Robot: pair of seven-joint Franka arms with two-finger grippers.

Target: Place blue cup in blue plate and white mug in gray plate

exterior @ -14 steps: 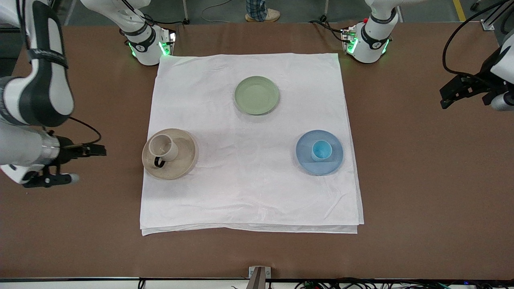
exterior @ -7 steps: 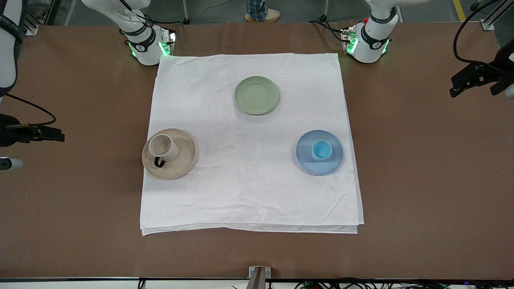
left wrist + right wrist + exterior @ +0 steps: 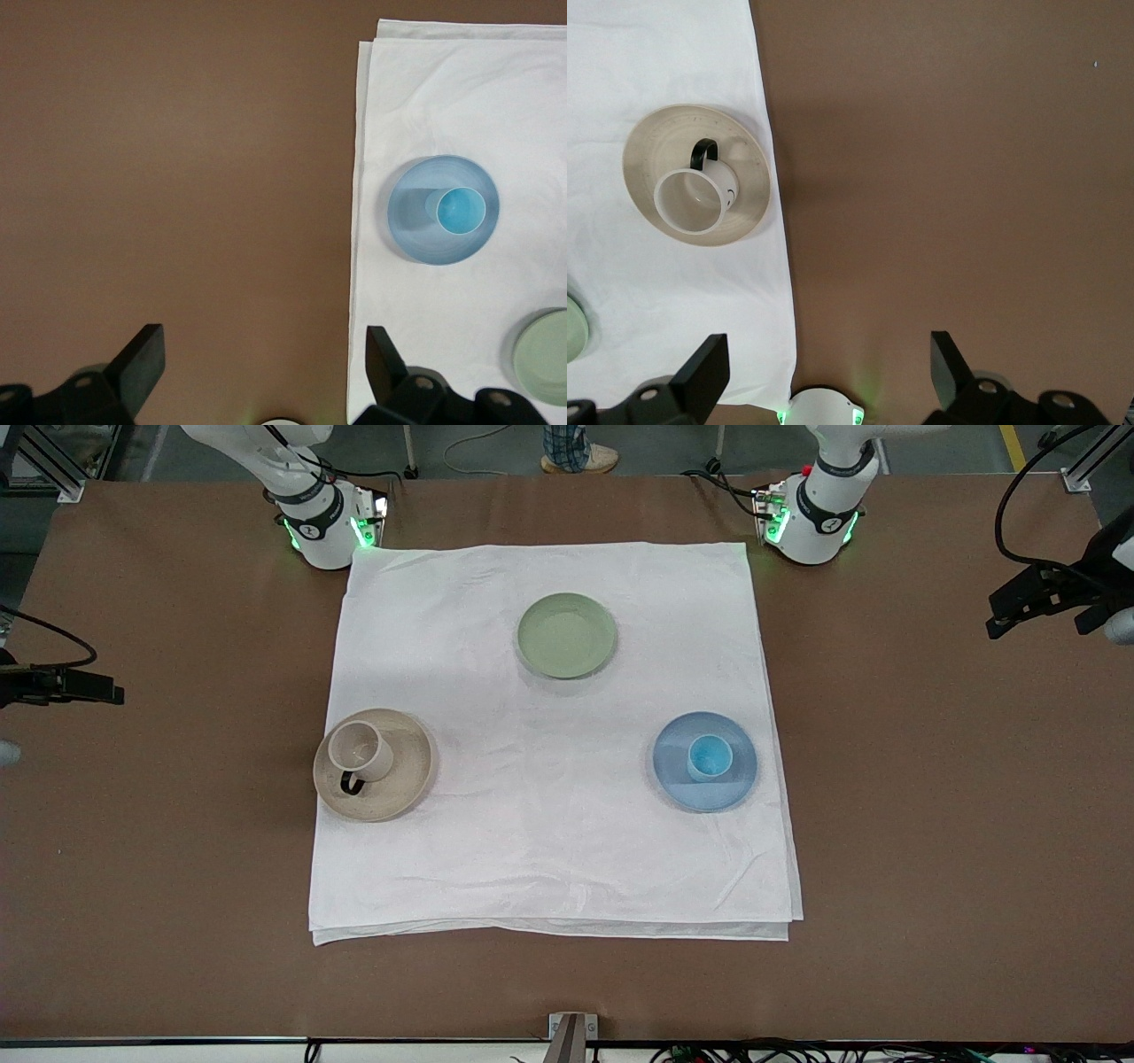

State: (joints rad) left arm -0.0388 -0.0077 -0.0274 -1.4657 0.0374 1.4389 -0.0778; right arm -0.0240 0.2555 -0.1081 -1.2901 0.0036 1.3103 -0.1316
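1. We see a white cloth (image 3: 554, 735) spread over the middle of a brown table (image 3: 930, 824).
2. The small light-blue handleless cup with a bright cyan inside (image 3: 710, 757) stands upright in the round muted-blue plate (image 3: 678, 779), on the cloth toward the left arm's end of the table.
3. The cream-white round mug with a black loop handle (image 3: 359, 751) stands upright in the round beige-tan plate (image 3: 403, 784), on the cloth toward the right arm's end; its handle points toward the front camera.
4. A round pale green plate (image 3: 566, 635) lies on the cloth farther from the front camera than both other plates, well apart from them.
5. The left gripper (image 3: 266, 367) hangs over bare table at the left arm's end, off the cloth; its fingers (image 3: 142, 359) stand wide apart and hold nothing.
6. The right gripper (image 3: 828, 367) hangs over bare table at the right arm's end, off the cloth; its fingers (image 3: 704, 372) also stand wide apart with nothing between them.
7. We see neither gripper touching any cup, mug or plate.
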